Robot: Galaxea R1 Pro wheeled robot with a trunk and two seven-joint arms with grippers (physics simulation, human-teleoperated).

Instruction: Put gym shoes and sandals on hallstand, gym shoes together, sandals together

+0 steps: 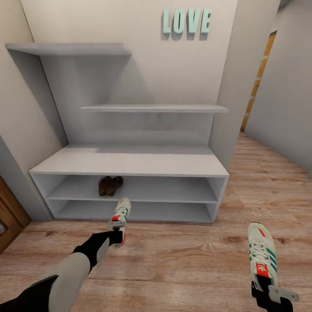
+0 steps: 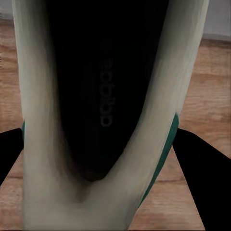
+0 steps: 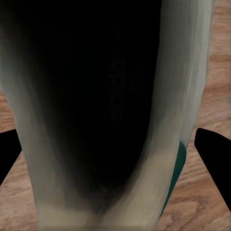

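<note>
Gym shoes (image 1: pixel 120 215) (image 1: pixel 261 251) clamped between each gripper's fingers.

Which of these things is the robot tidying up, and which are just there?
Part of the job:
- gym shoe in the left gripper (shoe)
- gym shoe in the right gripper (shoe)
- two sandals, side by side on the upper shoe shelf
- hallstand
- corridor floor

Just there:
- LOVE letters on the wall
- wooden door
</note>
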